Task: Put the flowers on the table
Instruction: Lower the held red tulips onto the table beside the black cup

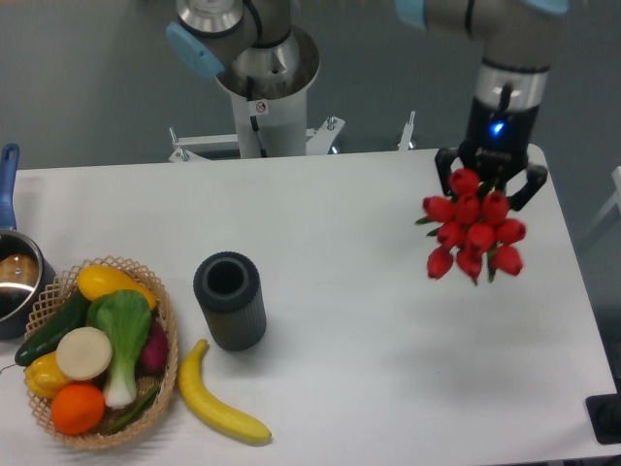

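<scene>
Fruit fills the near left corner: a curved yellow banana [218,406] lies on the white matte tabletop [378,379] beside a round woven wicker basket [165,383] heaped with vegetables and an orange. Just behind stands a dark ribbed cylindrical vase [230,300], mouth up. A metal pot with a blue handle [12,272] sits at the left edge.

Farther back and to the right, the bunch of red tulip buds [473,230] hangs off the table, well apart from the vase, with bare tabletop underneath. The black 2-finger gripper [491,180] is clamped around the bunch from above, 1 finger on either side; the stems are hidden behind the buds. The bunch's long axis seems to run mostly forward from the gripper, buds toward the camera, so placing it probably calls for a straight descent and perhaps a tilt to lay it flat.

The arm's wrist points nearly straight down, its blue light lit, while the arm's base rises at the far edge.
</scene>
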Action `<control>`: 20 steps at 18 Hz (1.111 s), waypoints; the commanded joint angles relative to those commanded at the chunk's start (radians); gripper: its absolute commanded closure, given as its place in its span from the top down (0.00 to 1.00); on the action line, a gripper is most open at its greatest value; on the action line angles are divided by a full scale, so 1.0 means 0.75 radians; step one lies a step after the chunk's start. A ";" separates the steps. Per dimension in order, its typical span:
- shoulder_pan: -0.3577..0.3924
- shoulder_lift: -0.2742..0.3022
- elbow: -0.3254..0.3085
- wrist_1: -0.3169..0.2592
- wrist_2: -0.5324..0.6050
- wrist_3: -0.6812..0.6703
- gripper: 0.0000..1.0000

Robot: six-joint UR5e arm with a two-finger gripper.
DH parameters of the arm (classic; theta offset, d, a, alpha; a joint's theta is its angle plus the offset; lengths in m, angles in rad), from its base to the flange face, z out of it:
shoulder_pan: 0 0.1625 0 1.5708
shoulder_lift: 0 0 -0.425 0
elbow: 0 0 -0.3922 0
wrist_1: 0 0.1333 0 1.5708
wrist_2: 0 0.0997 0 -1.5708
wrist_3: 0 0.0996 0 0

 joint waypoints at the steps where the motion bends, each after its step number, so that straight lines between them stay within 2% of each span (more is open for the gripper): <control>1: -0.037 -0.020 0.002 0.000 0.084 0.000 0.43; 3: -0.094 -0.065 0.022 -0.002 0.201 -0.002 0.43; 5: -0.113 -0.100 0.025 -0.002 0.234 -0.016 0.43; 9: -0.160 -0.162 0.029 0.002 0.250 -0.151 0.43; 11: -0.205 -0.209 0.037 0.006 0.246 -0.280 0.45; 15: -0.215 -0.276 0.037 0.041 0.254 -0.297 0.45; 20: -0.229 -0.321 0.035 0.074 0.255 -0.319 0.45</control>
